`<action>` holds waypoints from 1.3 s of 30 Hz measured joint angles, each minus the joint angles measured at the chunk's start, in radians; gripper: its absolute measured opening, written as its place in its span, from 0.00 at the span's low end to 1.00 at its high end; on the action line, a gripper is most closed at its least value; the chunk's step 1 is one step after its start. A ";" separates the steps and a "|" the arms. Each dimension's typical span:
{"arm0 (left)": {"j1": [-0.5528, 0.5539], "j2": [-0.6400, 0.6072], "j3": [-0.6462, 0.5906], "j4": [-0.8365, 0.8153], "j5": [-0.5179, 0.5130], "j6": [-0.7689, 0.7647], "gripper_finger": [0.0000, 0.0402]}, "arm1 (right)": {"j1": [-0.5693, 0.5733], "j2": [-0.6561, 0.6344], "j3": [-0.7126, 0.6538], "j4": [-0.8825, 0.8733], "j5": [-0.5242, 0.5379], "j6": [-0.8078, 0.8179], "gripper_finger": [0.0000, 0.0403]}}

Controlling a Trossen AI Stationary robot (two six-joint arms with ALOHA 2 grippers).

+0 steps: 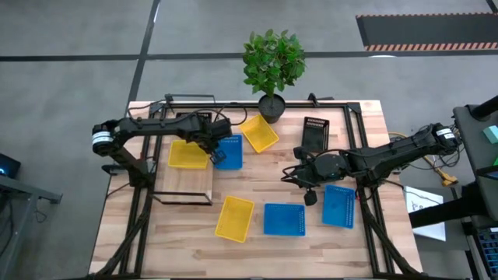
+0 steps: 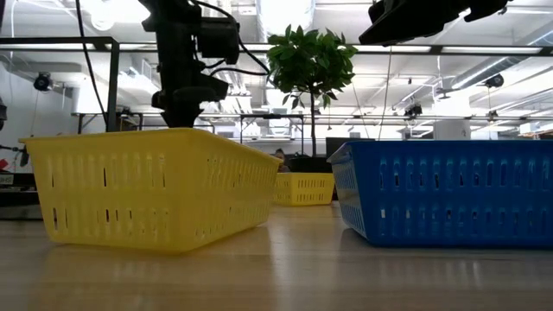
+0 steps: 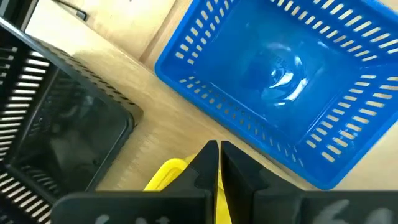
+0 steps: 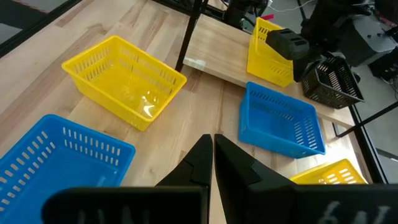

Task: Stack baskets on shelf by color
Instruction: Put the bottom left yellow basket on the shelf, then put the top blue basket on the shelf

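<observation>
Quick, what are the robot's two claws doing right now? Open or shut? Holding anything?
Left gripper: shut, holding nothing, by the blue basket.
Right gripper: shut, holding nothing.

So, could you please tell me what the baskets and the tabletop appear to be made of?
The blue basket and yellow basket look like glossy moulded plastic: slotted mesh walls, with light glinting off their floors. The tabletop looks like pale planked wood with a smooth, slightly shiny finish, judging by its grain and seams.
</observation>
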 joint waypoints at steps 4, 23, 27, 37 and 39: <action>-0.007 -0.021 0.035 -0.006 0.044 -0.003 0.00 | 0.000 0.000 0.000 0.000 0.000 0.001 0.02; -0.371 -0.369 -0.046 0.555 0.065 0.330 0.00 | 0.000 0.000 -0.007 0.063 0.001 0.045 0.02; -0.430 -0.441 -0.164 0.772 0.060 0.461 0.00 | 0.000 0.005 -0.017 0.094 0.001 0.117 0.02; -0.445 -0.641 -0.453 1.120 0.048 0.626 0.00 | 0.000 0.188 0.024 0.313 0.001 0.205 0.02; -0.445 -0.690 -0.489 1.134 0.049 0.628 0.00 | 0.000 0.233 0.064 0.317 0.003 0.216 0.02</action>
